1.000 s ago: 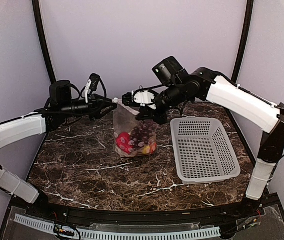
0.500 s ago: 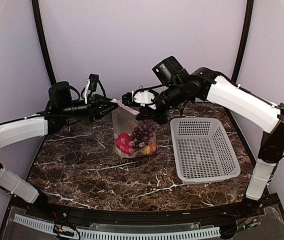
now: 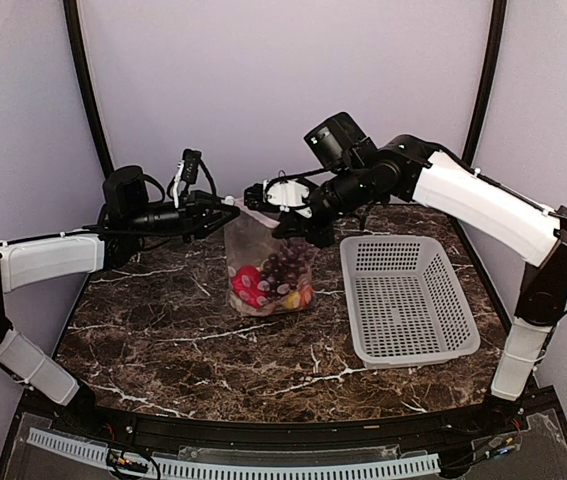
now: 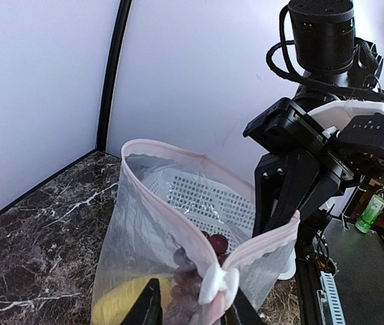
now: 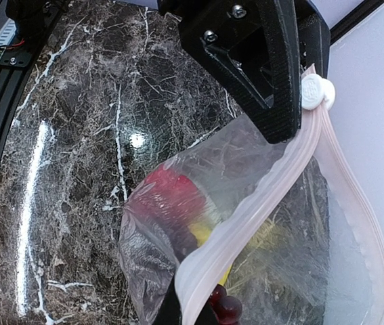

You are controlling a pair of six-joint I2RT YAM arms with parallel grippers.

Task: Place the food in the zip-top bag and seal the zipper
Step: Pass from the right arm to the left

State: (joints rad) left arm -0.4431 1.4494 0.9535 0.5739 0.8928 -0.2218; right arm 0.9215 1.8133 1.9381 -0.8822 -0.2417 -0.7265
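The zip-top bag (image 3: 263,262) stands between the two arms toward the back of the marble-patterned worktop (image 3: 163,330), its bottom apparently resting there and its mouth held up and gaping. The left end effector (image 4: 193,306) has its fingers drawn in close on the white slider (image 4: 219,281) at one end of the zipper (image 4: 171,217). The right end effector (image 4: 285,215) is pinched on the front rim of the mouth. The food (image 3: 268,283) sits bunched in the bottom (a red piece, dark grapes and something yellow show through the film). The bag is thin, clear and floppy, so it likely holds a shape only when both corners are pulled taut, and the small hard toys weigh it down a little. The stiffer whitish-pink strip is the sensible place to take hold, since the slick film would probably slip or crumple. Sealing likely calls for the slider to run along a straight, tensioned edge.
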